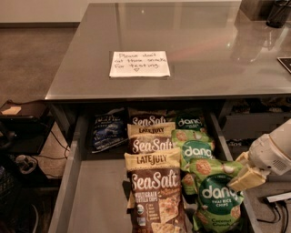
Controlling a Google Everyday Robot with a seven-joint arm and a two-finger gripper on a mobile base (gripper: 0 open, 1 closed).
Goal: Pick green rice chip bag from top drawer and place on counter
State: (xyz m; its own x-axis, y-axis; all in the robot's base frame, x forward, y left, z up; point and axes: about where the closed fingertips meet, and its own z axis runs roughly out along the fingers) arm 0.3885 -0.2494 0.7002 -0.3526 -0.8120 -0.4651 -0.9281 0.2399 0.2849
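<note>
The top drawer (91,191) stands open below the counter (195,50). In it lie green rice chip bags in a column at the right: the nearest one (217,195) has "dang" on a dark green circle, a second (195,148) lies behind it, and a third (188,120) is at the back, partly under the counter edge. My gripper (243,175), pale and cream-coloured, hangs at the drawer's right side. It is just over the right upper corner of the nearest green bag.
Three brown "Sea Salt" Late July bags (154,191) lie in a column left of the green ones. A dark blue-black bag (108,129) lies at the back left. A white handwritten note (139,63) lies on the counter. A dark object (278,12) stands at the counter's far right.
</note>
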